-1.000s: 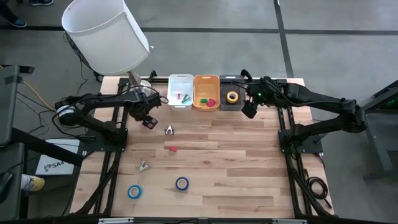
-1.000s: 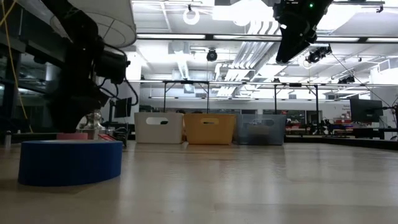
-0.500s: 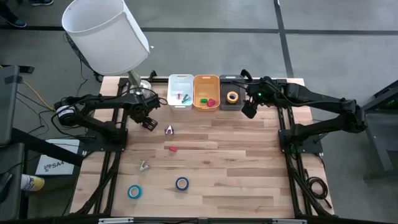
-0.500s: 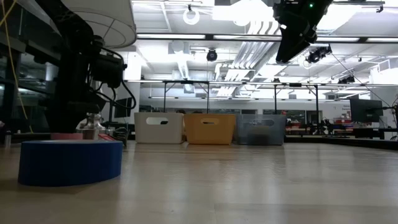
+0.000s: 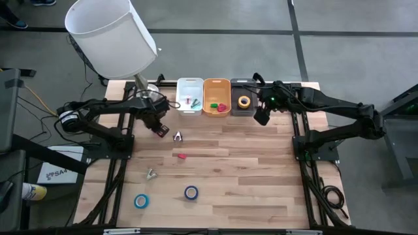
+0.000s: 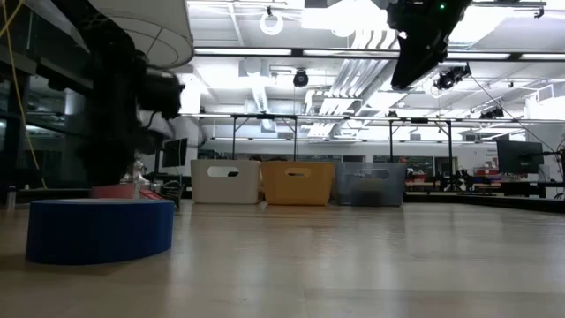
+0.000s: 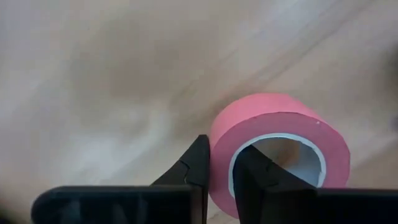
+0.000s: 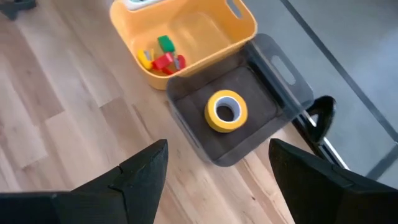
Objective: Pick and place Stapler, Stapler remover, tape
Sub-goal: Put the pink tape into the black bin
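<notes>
My left gripper point(image 7: 221, 171) is clamped on the wall of a pink tape roll point(image 7: 280, 146) — one finger outside, one in its open centre — near the table's point(image 5: 261, 170) far left corner. The grasp looks made, so next comes a lift and a carry to the grey bin point(image 5: 243, 105) at the far edge, where a yellow roll point(image 8: 226, 111) already lies. My right gripper point(image 8: 217, 168) hangs open beside that bin, holding nothing.
</notes>
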`<state>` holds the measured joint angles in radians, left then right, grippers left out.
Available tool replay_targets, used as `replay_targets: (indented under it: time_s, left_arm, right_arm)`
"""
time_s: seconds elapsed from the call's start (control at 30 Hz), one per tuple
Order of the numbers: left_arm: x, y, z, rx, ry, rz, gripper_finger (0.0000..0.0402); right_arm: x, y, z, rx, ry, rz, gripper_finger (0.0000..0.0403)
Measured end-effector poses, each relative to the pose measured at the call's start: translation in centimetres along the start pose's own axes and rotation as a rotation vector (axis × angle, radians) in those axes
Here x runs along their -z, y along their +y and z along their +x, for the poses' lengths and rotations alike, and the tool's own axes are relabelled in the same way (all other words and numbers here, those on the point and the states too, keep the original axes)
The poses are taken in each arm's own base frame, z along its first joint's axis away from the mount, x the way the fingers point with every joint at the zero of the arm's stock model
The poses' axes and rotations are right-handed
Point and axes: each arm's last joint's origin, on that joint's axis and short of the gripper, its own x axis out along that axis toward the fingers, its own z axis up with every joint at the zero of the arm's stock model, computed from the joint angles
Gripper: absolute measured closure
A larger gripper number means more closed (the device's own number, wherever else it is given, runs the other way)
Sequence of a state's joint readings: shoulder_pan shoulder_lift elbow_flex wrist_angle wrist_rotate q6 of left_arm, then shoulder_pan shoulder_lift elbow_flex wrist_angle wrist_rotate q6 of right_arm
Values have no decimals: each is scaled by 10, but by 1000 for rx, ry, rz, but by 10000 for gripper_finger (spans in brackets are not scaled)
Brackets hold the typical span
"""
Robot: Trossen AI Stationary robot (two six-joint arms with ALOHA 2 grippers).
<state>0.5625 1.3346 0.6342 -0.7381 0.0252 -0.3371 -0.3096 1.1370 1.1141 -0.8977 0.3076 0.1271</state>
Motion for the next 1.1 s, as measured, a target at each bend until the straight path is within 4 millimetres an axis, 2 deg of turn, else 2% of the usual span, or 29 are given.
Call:
replay_targets:
  time_s: [0.13,0.33,0.5,0.67,0.87,1.1]
  left_arm:
    - [-10,-5,-18,71,-135,59,366]
    - [-24,-28,-60,242,-528,197,366]
    - [-30,-53,-96,354,-904,335,366]
    - [-31,-75,-121,402,-1201,454,366]
    - [-28,-88,-135,404,-1369,480,366]
    - [-25,-93,-150,468,-1514,516,366]
  right_arm:
    - [-3,2,0,-54,-25,-15,132]
    - [-11,7,-1,-204,-102,-31,132]
    - [-27,15,-6,-377,-266,-64,132]
    - [-42,23,-15,-451,-448,-84,132]
    - [-54,34,-20,-491,-597,-107,132]
    - [-70,63,-4,-570,-700,-158,132]
